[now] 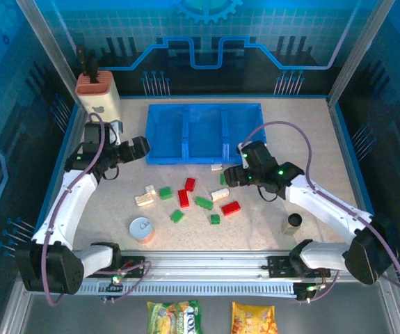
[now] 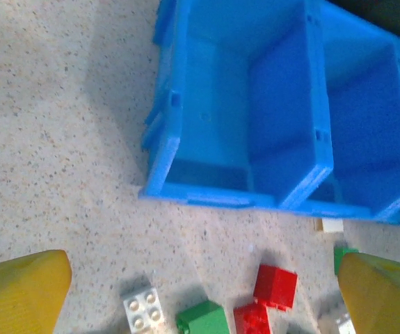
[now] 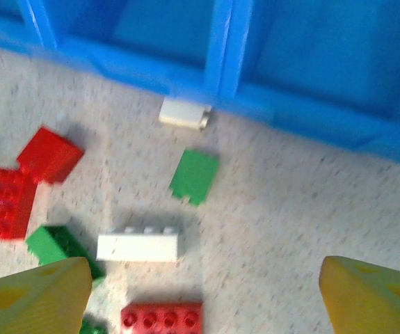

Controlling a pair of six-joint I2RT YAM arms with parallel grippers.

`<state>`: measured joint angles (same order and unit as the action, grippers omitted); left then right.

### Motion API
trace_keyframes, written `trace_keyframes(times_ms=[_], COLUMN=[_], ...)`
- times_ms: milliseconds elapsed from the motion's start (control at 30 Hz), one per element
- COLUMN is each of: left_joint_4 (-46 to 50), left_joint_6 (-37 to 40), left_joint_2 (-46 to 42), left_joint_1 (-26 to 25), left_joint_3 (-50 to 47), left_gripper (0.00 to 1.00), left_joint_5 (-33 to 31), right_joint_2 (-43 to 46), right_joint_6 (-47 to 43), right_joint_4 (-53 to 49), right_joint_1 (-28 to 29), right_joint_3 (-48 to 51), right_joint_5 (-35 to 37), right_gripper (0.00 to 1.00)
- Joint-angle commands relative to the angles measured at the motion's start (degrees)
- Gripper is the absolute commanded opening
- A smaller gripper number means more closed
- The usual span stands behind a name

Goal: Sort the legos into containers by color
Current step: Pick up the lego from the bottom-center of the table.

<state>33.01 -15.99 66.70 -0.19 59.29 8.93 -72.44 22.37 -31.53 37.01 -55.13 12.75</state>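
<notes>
While both grippers hang open, the legos (image 1: 204, 202) lie loose on the table (image 1: 311, 139) before one blue three-compartment tray (image 1: 186, 159).

Three red bricks (image 1: 184, 197), five green (image 1: 177, 216) and three or four cream (image 1: 220, 194) sit scattered between the arms, one cream piece (image 1: 217, 167) just beside the tray's front wall. The left gripper (image 1: 142, 147) and right gripper (image 1: 231, 175) both stand wide apart, holding nothing.

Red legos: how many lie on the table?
3. One red lego nearest the blue tray, another beside it on the near side, a third further right. More may be hidden.
</notes>
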Motion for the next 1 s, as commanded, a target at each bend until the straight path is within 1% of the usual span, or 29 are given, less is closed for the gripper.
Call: trace_keyframes(times_ms=[0,67,133,200,400,533,767,967], left_joint_4=[7.0,5.7,3.2,0.9,0.0,-0.7,-0.1,-0.1], left_joint_6=[6.1,6.6,6.3,6.1,7.2,6.8,7.3,7.4], left_joint_2=[1.1,1.5,1.5,1.2,1.6,1.9,1.6,1.5], left_joint_1=[-0.3,-0.3,-0.3,-0.3,-0.2,-0.3,-0.2,-0.2], left_joint_3=[1.4,0.4,-1.2,-2.9,-4.4,-4.2,-4.4,-4.4], left_gripper=[0.99,0.99,0.99,0.99,0.99,0.99,0.99,0.99], left_joint_5=[0.7,-0.6,-0.1,-0.4,-1.3,-0.5,-1.6,-2.4], right_joint_2=[-3.8,-7.0,-10.3,-13.0,-19.5,-22.2,-24.6,-27.4], right_joint_6=[6.5,7.6,9.1,10.2,10.2,9.9,8.4,7.4], right_joint_4=[-11.6,-15.1,-18.3,-19.3,-17.0,-15.9,-14.9,-14.5], right_joint_1=[4.2,6.2,7.8,8.8,10.2,10.7,11.0,11.0], right_joint_3=[-3.9,-6.0,-7.8,-8.4,-7.9,-7.5,-6.3,-6.6], right_joint_5=[3.7,4.9,6.0,5.8,0.1,-0.6,-1.5,-3.1], right_gripper=[0.86,0.86,0.86,0.86,0.86,0.87,0.87,0.85])
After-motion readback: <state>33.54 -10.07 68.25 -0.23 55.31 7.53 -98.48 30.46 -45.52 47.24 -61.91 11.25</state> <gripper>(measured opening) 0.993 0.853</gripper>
